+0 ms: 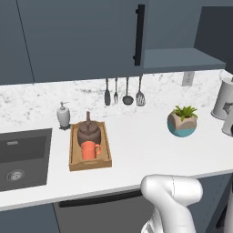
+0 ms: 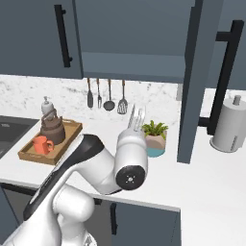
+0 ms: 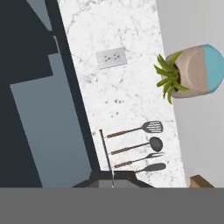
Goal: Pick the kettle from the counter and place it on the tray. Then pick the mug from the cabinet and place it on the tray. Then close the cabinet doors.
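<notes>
The tray point(image 1: 89, 162) sits on the counter point(image 1: 136, 141) just right of the sink point(image 1: 22, 157). The kettle point(image 1: 88, 132) stands at the tray's rear end. The mug point(image 1: 89, 150) stands in front of the kettle, touching or nearly touching it, with its handle pointing right.

The left base view shows the sink basin, the soap dispenser point(image 1: 63, 115) behind the tray's left rear corner, and the left cabinet door point(image 1: 82, 36) shut flat with its black bar handle point(image 1: 139, 35). Beside that door the cabinet point(image 1: 182, 58) stands open with its inner shelf visible. Only the arm's elbow shows at the bottom edge of this view.

The right base view shows the right cabinet door point(image 2: 194, 81) swung outward, edge-on to the camera. It also shows the gripper point(image 2: 136, 118), raised above the counter in front of the potted plant point(image 2: 154, 138) with its fingers pointing toward the backsplash. The fingers stand slightly apart with nothing between them. A paper towel roll point(image 2: 229, 126) stands to the far right.

The hand view is rolled sideways. It shows a wall outlet point(image 3: 111, 57) on the backsplash and four utensils point(image 3: 135, 148) hanging from a rail. The cabinet's underside appears as a dark mass on the left. Only one corner of the tray enters at the lower right.
</notes>
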Motion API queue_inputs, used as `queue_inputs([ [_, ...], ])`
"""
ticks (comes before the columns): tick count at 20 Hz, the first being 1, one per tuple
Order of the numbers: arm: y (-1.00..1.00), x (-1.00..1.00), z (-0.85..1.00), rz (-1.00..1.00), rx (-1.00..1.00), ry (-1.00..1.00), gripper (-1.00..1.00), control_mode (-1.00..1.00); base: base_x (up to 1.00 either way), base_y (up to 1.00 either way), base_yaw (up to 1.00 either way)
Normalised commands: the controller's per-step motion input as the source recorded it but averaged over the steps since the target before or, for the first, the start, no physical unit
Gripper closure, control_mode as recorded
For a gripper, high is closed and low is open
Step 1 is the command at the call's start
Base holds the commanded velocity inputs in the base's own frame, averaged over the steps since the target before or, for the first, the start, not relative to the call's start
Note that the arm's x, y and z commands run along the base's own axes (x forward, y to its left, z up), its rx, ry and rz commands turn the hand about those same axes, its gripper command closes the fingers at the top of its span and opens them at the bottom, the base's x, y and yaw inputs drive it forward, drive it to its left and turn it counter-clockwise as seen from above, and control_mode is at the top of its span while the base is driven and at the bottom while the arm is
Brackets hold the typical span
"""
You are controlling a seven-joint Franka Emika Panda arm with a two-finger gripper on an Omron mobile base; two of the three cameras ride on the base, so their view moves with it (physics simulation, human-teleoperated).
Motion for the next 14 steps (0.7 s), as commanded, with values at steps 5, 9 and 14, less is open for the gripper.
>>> queue_inputs([
  [5, -0.26, 0.20, -0.33, 0.00, 0.05, 0.17, 1.00, -1.00, 0.00, 0.00, 0.00],
  [9, -0.19, 0.22, -0.43, 0.00, 0.09, 0.11, 1.00, -1.00, 0.00, 0.00, 0.00],
  [14, -0.20, 0.20, -0.50, 0.00, 0.14, 0.00, 1.00, -1.00, 0.00, 0.00, 0.00],
])
